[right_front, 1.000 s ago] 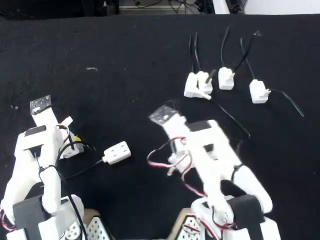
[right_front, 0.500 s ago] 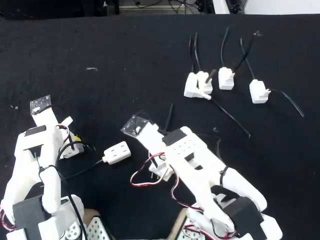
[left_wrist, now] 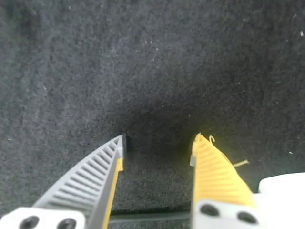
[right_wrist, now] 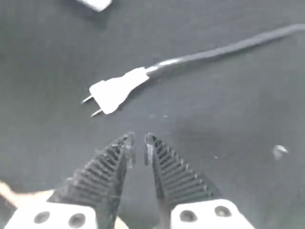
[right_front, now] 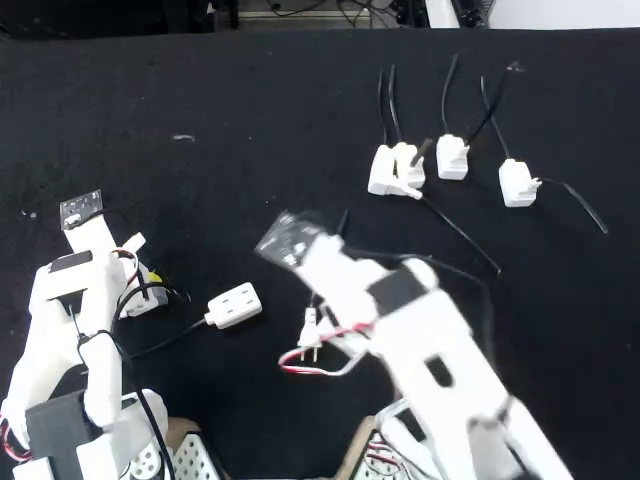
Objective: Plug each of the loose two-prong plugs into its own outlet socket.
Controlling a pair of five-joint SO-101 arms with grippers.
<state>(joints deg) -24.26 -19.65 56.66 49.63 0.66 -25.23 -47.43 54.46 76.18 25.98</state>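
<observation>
**Right end effector nearly closed beside a loose plug**

The right end effector (right_wrist: 138,140) is closed but for a thin gap and holds nothing. The left end effector (left_wrist: 157,143) is partly open and empty. One two-prong plug (right_front: 310,328) lies near one outlet socket (right_front: 235,305). Four white corded pieces (right_front: 452,157) lie well apart from them on the black desk (right_front: 200,100).

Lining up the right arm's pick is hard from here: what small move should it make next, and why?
Probably open the right gripper and ease it toward the loose plug. Its jaws are all but shut on nothing, and the plug lies flat just ahead of it, not gripped. The outlet socket sits apart from the plug, so the plug has to be picked up first.
</observation>
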